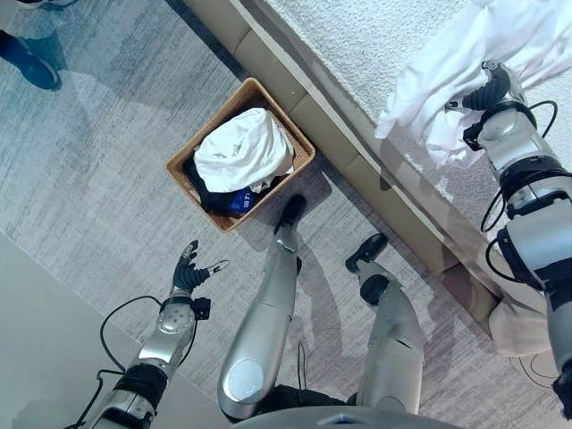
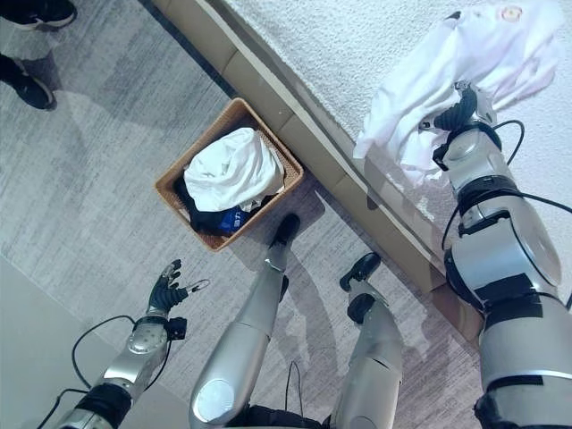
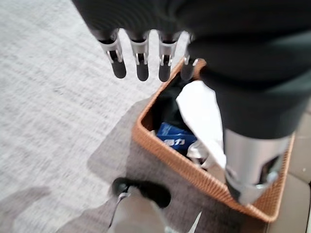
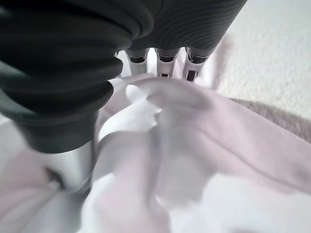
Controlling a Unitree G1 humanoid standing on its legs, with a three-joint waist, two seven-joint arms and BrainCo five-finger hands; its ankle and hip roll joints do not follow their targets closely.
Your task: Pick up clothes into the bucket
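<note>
My right hand (image 1: 494, 88) is raised over the bed, its fingers still mostly open, closing on a white garment (image 1: 465, 54) that lies spread on the bed under it; in the right wrist view the white garment (image 4: 194, 145) folds over the fingers (image 4: 166, 60). A woven brown basket (image 1: 210, 122) stands on the carpet beside the bed, holding a crumpled white cloth (image 1: 241, 152) on top of dark clothing and a blue piece (image 1: 237, 203). My left hand (image 1: 189, 273) is low at the left, open and holding nothing, a short way from the basket. Its straight fingers (image 3: 141, 63) point toward the basket (image 3: 165, 158).
The bed (image 1: 357, 45) with a white textured cover runs diagonally across the upper right, its beige side panel (image 1: 357, 152) next to the basket. A person's dark shoes (image 2: 36, 11) stand at the upper left on the grey carpet.
</note>
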